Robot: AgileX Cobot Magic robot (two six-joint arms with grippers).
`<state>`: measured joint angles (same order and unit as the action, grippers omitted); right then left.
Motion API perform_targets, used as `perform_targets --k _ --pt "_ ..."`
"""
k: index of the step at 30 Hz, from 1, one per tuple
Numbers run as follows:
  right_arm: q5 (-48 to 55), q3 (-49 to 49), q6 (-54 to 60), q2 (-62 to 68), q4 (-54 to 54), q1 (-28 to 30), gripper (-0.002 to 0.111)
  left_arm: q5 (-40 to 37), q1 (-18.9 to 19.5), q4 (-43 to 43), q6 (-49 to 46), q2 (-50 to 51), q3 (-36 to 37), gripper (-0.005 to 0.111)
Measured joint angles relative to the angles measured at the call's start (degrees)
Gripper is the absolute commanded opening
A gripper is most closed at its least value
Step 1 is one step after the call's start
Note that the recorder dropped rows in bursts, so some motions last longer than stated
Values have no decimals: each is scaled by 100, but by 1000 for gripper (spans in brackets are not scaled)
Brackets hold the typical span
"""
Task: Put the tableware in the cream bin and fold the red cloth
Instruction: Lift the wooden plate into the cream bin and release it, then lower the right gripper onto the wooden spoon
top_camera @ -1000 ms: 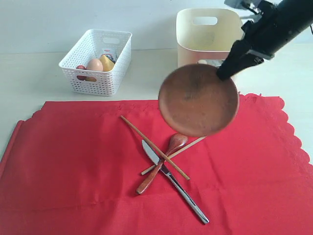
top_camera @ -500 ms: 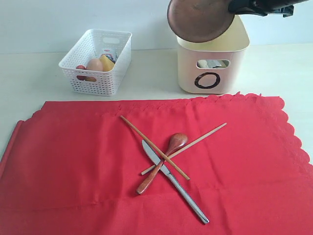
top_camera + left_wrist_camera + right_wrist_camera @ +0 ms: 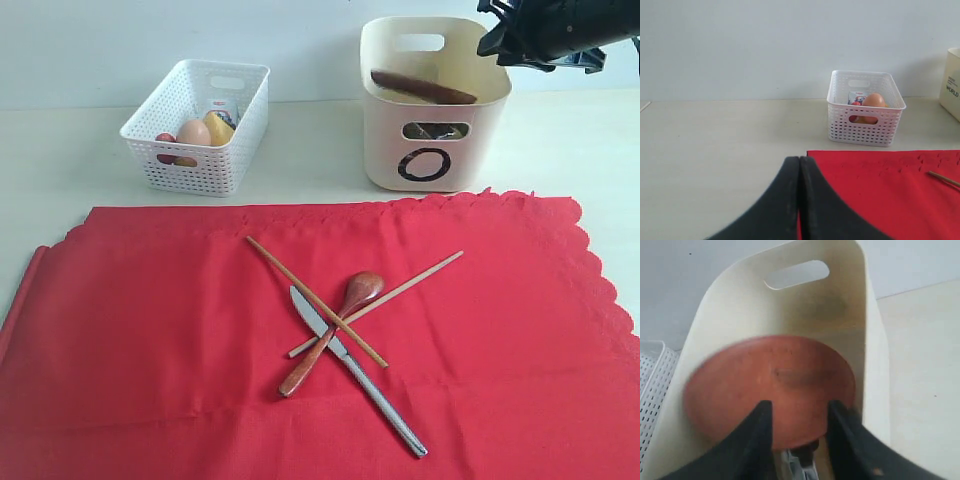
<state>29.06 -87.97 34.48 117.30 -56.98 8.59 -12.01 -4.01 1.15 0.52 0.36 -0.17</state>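
Red cloth: limp, likely best pinched at its corners. Cream bin, at its 1 o'clock, holds the rigid brown plate. Knife, spoon and chopsticks lie mid-cloth: thin, probably slippery. Right gripper parted, empty; left gripper closed, empty.

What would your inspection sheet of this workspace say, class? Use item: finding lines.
Surface: pale table, partly covered by big bright red cloth, spread flat, unfolded.
Job's things: round brown plate inside tall cream plastic bin; dark wooden spoon, metal knife, thin wooden chopsticks crossed on cloth.
Clutter: white lattice basket holding an egg and other food.
Grippers: left gripper shut; right gripper open above bin.
Cables: nothing seen.
Surroundings: plain pale wall.
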Motion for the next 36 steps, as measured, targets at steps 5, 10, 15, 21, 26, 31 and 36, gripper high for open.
perform_targets --k 5,10,15,21,26,31,36 --pt "69 0 0 0 4 0 55 0 0 0 0 0 0 0" --pt "620 0 502 -148 39 0 55 0 0 0 0 0 0 0" --pt "1330 0 1096 -607 63 0 55 0 0 0 0 0 0 0" --pt "2470 0 1802 -1105 63 0 55 0 0 0 0 0 0 0" --pt "3691 0 2645 -1229 256 -137 55 0 0 0 0 0 0 0" --pt "3997 0 2729 -1229 1132 -743 55 0 0 0 0 0 0 0" --pt "4046 0 2555 -1159 1935 -1526 55 0 0 0 0 0 0 0"
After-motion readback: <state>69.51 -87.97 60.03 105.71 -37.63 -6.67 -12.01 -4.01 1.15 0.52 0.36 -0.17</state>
